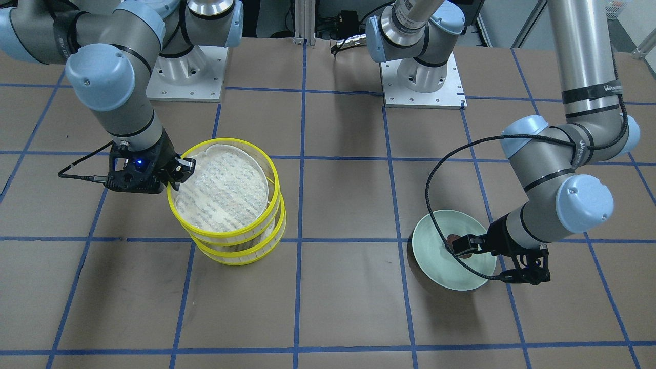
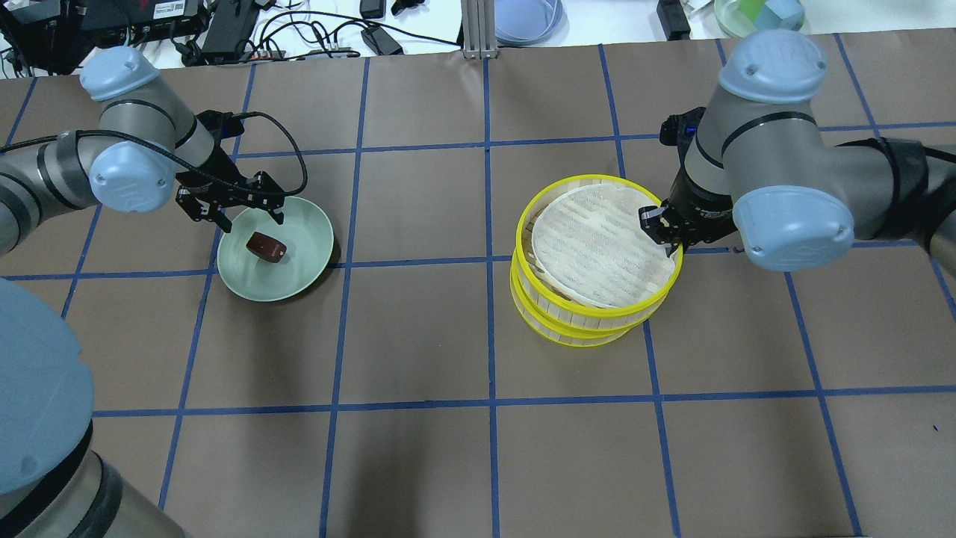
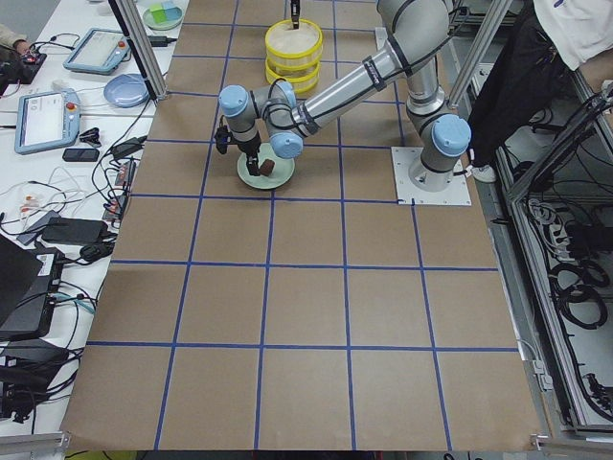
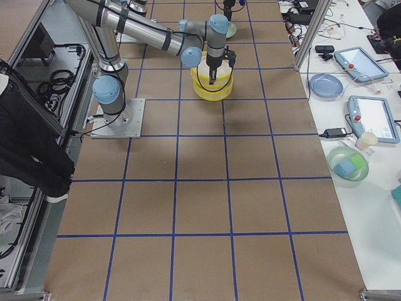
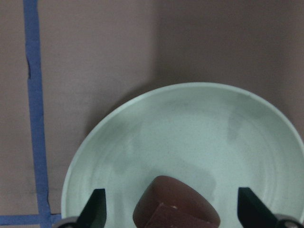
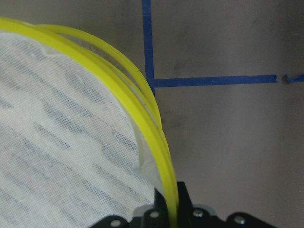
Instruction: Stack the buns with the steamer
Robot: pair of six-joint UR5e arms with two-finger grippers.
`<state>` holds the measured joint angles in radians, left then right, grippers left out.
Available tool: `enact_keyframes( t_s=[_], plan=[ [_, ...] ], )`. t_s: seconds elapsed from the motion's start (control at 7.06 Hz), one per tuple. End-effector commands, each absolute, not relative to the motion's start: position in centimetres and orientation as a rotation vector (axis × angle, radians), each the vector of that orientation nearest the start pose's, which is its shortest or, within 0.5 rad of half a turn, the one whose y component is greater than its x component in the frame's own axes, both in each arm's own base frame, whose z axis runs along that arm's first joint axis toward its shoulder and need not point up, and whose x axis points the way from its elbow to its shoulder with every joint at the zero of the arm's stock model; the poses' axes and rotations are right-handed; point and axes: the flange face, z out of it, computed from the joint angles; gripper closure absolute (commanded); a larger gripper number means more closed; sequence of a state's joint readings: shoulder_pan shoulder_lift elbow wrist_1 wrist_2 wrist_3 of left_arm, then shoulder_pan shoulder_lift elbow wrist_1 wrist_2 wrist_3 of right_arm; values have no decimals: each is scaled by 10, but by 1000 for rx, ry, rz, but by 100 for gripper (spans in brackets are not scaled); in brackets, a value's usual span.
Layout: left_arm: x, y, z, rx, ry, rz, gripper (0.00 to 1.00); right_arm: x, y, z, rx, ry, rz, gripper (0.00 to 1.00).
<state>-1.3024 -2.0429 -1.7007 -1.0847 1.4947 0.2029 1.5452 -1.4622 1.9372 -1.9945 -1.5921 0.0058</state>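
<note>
While checking the plate side, found the left tool (image 2: 252, 218) spread wide, straddling the dark brown bun (image 2: 267, 247) without touching it. Located that bun near the middle of the pale green plate (image 2: 302, 258), alone there. Judged the wide spread deliberate: leaves room to drop either side of the bun before closing. Saw no cream-white bun in any view; possibly hidden inside the steamer, cannot confirm.

On the other side, found the right tool (image 2: 661, 233) pinching the yellow rim of the top steamer tray (image 2: 597, 305), one finger inside by the cloth liner (image 2: 590, 239), the other outside. Noted that tray held in the air over the lower tray (image 2: 567, 338), offset toward the right arm and not squarely nested. Judged the rim grip as steadying or positioning the tray to receive the bun.

Recorded stack and plate well apart on the surface (image 2: 418, 336). Rated the task part done: brown bun not yet lifted. Flagged a risk: thin rim grip, prone to tilting the tray.
</note>
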Motion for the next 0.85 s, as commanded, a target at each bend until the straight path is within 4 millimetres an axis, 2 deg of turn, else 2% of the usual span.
enact_keyframes(
  t_s=[0.0,0.14,0.42,0.57,0.71],
  plan=[
    [23,-614,194,-115,3236,190,24,120,-493,290,40,3167,107,100],
    [18,-604,183,-142,3255,245,25,120,-496,290,40,3166,71,100],
    [17,-599,178,-139,3257,262,59,120,-503,279,43,3168,61,100],
    [17,-603,192,-144,3253,214,91,120,-504,279,41,3168,49,100],
    [15,-602,204,-116,3241,190,100,120,-504,279,41,3168,49,100]
  ],
)
